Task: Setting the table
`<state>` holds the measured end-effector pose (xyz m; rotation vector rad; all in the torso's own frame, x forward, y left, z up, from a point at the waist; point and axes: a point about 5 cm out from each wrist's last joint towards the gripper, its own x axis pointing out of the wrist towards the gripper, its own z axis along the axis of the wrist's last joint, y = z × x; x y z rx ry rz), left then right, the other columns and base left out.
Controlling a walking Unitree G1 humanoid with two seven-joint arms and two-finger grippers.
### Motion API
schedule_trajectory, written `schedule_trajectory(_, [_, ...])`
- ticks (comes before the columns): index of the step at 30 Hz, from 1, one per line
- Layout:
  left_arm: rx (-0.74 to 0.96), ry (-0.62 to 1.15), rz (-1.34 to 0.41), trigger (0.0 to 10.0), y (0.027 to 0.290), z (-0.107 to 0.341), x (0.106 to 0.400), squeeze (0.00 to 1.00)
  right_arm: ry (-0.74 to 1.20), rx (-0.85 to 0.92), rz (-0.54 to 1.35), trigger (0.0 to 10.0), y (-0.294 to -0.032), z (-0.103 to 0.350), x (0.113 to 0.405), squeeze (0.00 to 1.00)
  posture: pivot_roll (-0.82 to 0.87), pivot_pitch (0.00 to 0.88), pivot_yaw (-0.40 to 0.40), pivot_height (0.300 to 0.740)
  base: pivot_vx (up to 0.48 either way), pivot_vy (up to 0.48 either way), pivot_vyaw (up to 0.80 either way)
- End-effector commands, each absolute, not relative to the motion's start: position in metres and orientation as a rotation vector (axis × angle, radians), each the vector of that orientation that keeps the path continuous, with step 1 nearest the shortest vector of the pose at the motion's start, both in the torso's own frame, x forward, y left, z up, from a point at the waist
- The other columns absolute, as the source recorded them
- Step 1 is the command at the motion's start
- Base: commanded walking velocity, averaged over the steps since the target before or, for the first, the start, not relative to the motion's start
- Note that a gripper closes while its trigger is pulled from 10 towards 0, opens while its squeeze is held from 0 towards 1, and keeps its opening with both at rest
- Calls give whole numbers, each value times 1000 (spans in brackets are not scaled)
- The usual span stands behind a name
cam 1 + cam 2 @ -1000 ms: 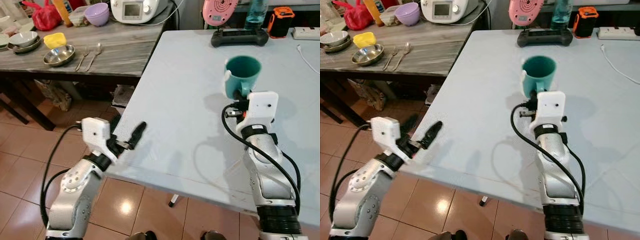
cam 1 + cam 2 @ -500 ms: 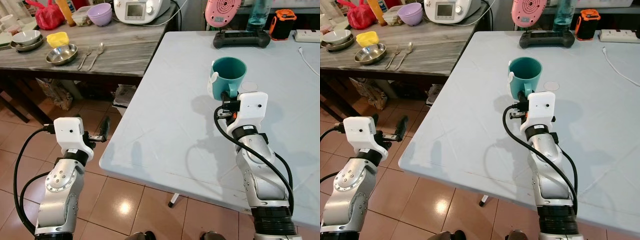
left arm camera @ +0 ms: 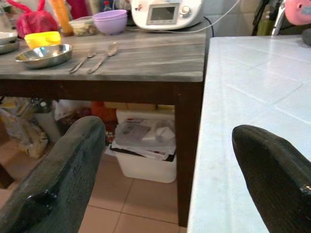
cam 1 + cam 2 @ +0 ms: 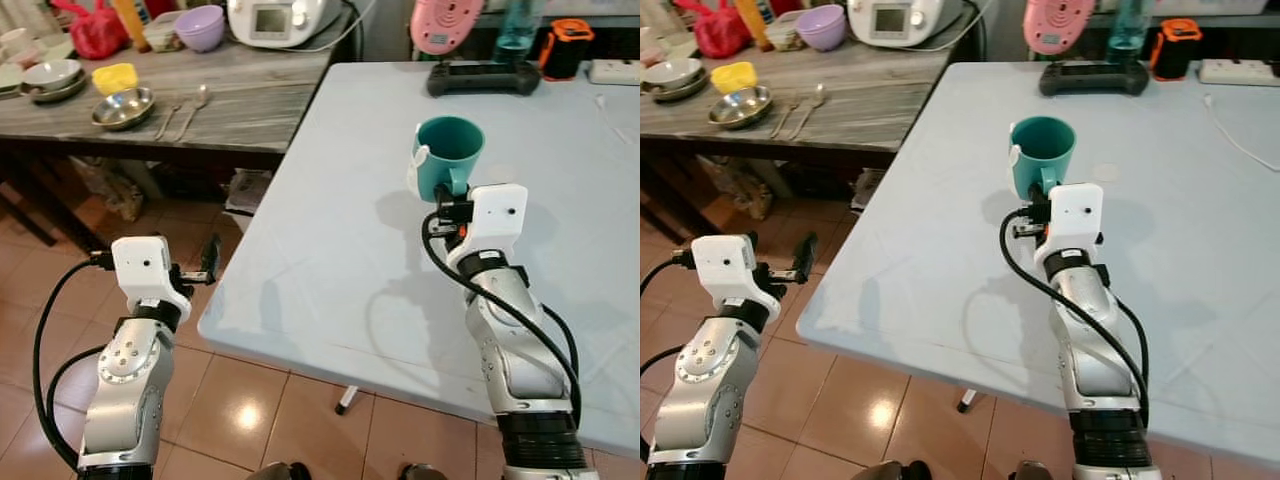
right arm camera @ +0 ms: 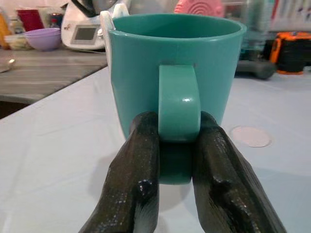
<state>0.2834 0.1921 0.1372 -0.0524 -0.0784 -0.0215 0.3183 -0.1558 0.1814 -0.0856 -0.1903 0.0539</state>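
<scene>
Right gripper [image 5: 177,145] pinches the mug [image 4: 449,155] by its handle, upright above the table [image 4: 330,200]; left gripper [image 3: 167,170] spread wide, empty.

You have a teal ceramic mug [image 5: 175,87] held upright and mouth-up over the pale blue table [image 4: 330,200], its handle toward you at 6 o'clock, pinched by the right gripper [image 5: 177,145]; a white piece sits at the mug's left rim.
</scene>
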Motion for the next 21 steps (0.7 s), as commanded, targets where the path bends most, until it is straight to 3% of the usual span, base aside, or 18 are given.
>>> schedule_trajectory(1, [-48,-73,-12,10000,195,137,284,0,-193,-76,75,10000,-149,183,319,0,-96,101,151,740,0,0,-431])
schedule_trajectory(7, [-51,-73,-19,10000,195,137,285,0,-192,-79,73,10000,-151,182,319,0,-98,101,151,740,0,127,-216])
schedule_trajectory(21, [-52,-67,-32,10000,195,135,284,0,-182,-88,78,10000,-151,180,319,0,-98,106,146,740,0,332,0])
